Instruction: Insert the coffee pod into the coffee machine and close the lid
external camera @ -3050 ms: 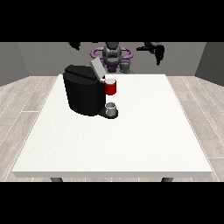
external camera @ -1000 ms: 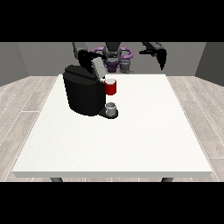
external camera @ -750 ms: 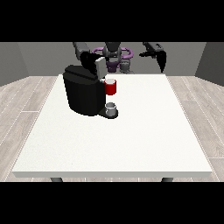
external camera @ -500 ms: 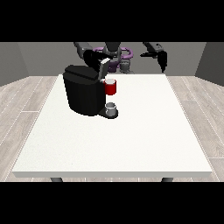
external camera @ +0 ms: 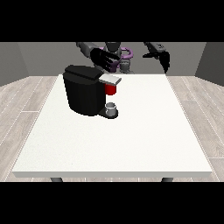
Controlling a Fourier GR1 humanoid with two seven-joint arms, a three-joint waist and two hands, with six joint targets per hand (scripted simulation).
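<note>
The black hand at the view's left [external camera: 104, 59] hangs with fingers spread just above the boxy black coffee machine [external camera: 85, 89], holding nothing I can see, and the grey lid [external camera: 110, 79] is already shut over the red pod.

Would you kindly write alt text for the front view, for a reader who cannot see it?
A black coffee machine stands on a white table, with a red thing at the machine. The hand at the view's left hovers just above and behind it, fingers spread; the hand at the view's right hangs raised, apart.
</note>
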